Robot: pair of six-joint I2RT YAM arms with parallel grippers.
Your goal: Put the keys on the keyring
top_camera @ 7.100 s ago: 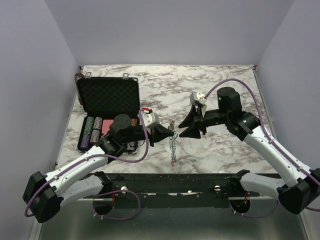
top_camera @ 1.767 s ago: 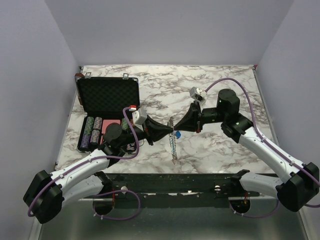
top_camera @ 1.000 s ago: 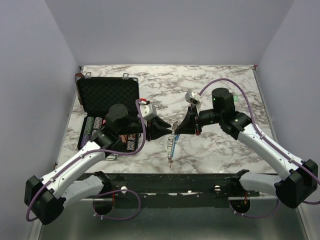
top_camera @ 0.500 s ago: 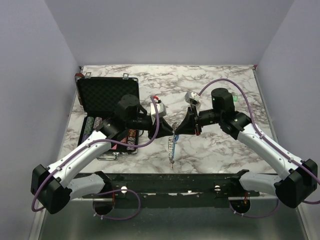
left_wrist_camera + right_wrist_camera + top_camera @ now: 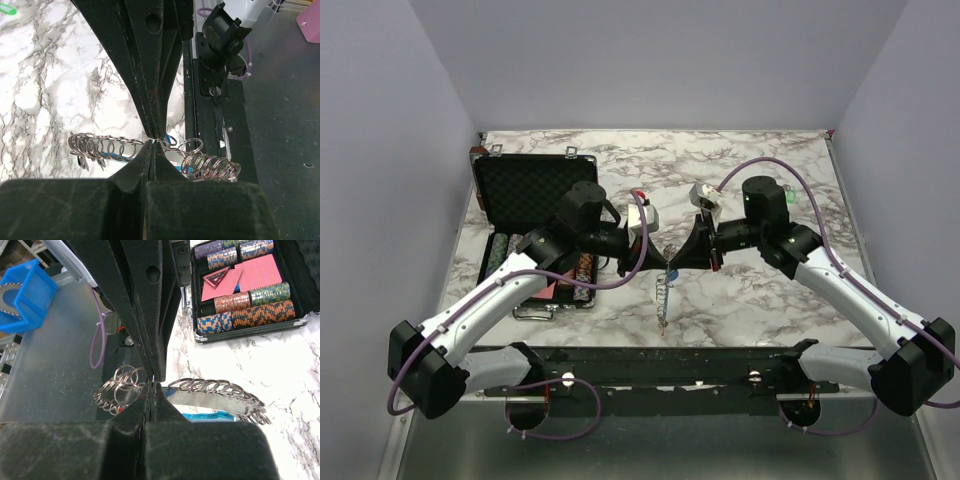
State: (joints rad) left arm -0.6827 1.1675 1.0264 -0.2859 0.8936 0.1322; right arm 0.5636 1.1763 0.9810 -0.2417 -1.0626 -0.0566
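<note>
Currently pinching long floppy silver keyring chain, left gripper and right gripper both clamped on it. Likely ring-opening step; next: pry coil gap apart.

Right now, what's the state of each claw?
Left claw: closed, pinching the keyring.
Right claw: closed, pinching the keyring too.

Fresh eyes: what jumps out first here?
The left gripper and right gripper meet tip to tip at table centre, both pinched shut on the keyring, a chain of rings trailing toward the near edge. At left sits an open black case of striped poker chips.
</note>
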